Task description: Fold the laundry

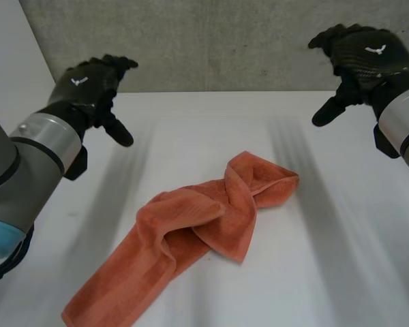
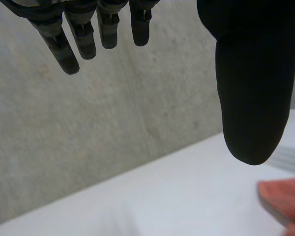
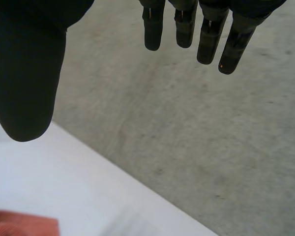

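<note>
On the white table (image 1: pixel 341 225) lies a twisted orange towel (image 1: pixel 191 228), soft and limp; grasp a corner. Left hand (image 1: pixel 92 85) and right hand (image 1: pixel 361 58) hover spread, empty.

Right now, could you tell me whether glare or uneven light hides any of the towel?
Head view: soft, even light; the orange towel shows its twist and folds without glare, and the white table has no hot spots. Left wrist view: the left hand is a dark shape against the grey wall. Right wrist view: the right hand likewise; the towel's edge is plainly lit.
</note>
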